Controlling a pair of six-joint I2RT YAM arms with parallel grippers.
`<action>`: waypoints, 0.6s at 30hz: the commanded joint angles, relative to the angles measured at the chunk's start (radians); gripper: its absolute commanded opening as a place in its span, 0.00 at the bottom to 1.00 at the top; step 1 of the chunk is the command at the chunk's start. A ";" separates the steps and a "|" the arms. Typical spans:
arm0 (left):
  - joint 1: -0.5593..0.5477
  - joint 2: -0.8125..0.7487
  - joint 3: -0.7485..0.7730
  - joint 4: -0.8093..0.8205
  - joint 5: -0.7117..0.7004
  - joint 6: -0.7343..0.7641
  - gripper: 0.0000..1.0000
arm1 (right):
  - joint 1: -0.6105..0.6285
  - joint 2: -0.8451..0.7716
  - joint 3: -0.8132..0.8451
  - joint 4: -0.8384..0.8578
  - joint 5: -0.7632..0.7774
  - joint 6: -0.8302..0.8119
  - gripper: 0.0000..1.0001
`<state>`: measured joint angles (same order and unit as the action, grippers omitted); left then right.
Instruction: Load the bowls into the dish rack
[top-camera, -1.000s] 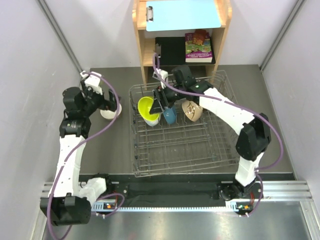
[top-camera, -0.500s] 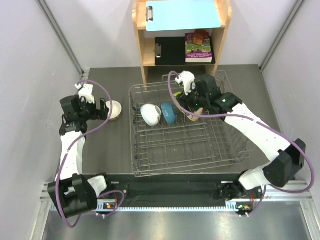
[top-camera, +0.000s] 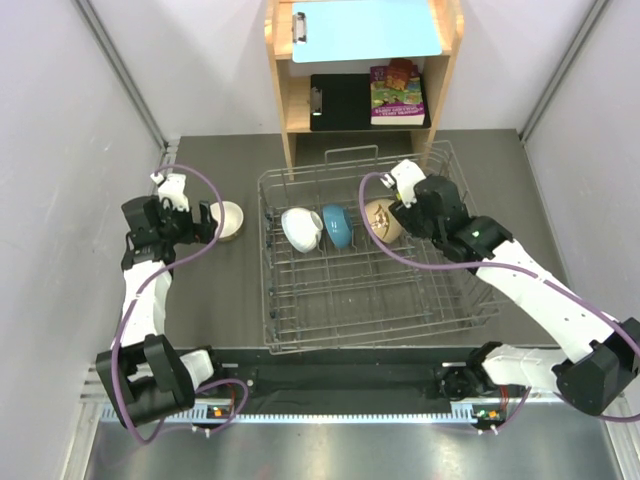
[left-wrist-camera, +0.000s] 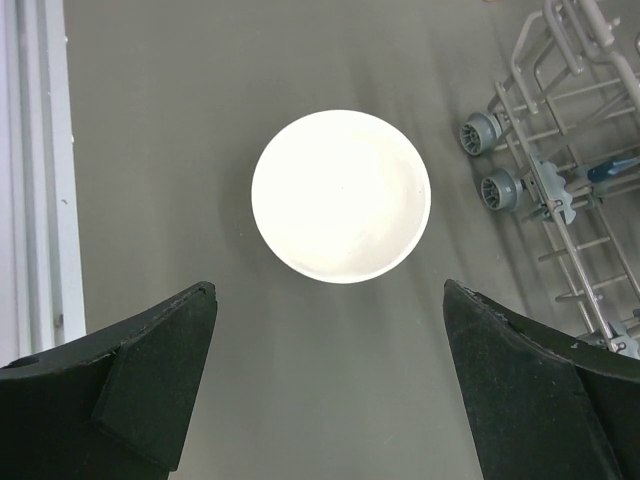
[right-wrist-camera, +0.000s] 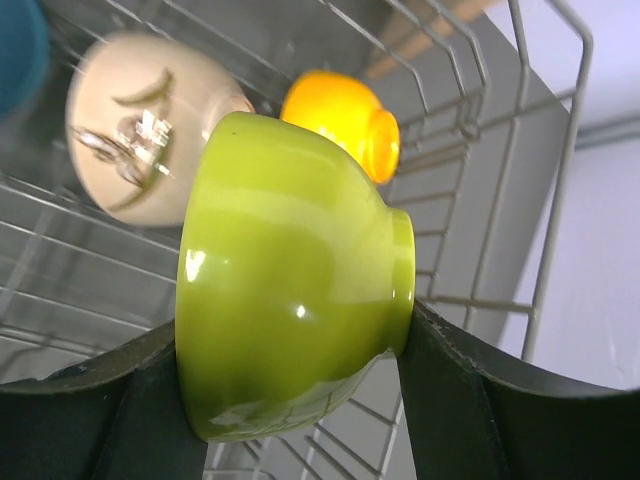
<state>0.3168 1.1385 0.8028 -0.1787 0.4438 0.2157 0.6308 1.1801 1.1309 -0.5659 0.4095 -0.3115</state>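
My right gripper (right-wrist-camera: 295, 325) is shut on a lime green bowl (right-wrist-camera: 290, 270), held on its side above the dish rack (right-wrist-camera: 545, 150). Behind it in the rack lie a speckled beige bowl (right-wrist-camera: 140, 130) and an orange bowl (right-wrist-camera: 345, 125). In the top view the rack (top-camera: 370, 300) holds a white bowl (top-camera: 300, 228), a blue bowl (top-camera: 338, 227) and the beige bowl (top-camera: 383, 220); the right gripper (top-camera: 402, 212) hides the green one. Another pale beige bowl (left-wrist-camera: 340, 195) stands upright on the table left of the rack. My left gripper (left-wrist-camera: 328, 290) hangs open just short of it.
A wooden shelf unit (top-camera: 365, 70) with a blue clipboard and books stands behind the rack. The rack's wheels and wire side (left-wrist-camera: 520, 185) are close to the right of the bowl on the table. Grey walls close in both sides.
My right arm has carried the green bowl from beside the white bowl to the rack's right part. The left gripper has moved lower and sideways, and more of the bowl by it now shows.
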 joint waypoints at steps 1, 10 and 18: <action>0.011 0.001 -0.016 0.068 0.021 0.014 0.99 | -0.016 -0.031 -0.048 0.052 0.112 -0.038 0.00; 0.021 -0.014 -0.017 0.065 0.038 0.013 0.99 | -0.037 -0.013 -0.135 0.046 0.137 -0.041 0.00; 0.022 0.000 -0.022 0.068 0.042 0.011 0.99 | -0.063 0.030 -0.183 0.050 0.147 -0.047 0.00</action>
<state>0.3290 1.1385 0.7868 -0.1715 0.4572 0.2169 0.5858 1.1942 0.9611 -0.5640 0.5209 -0.3420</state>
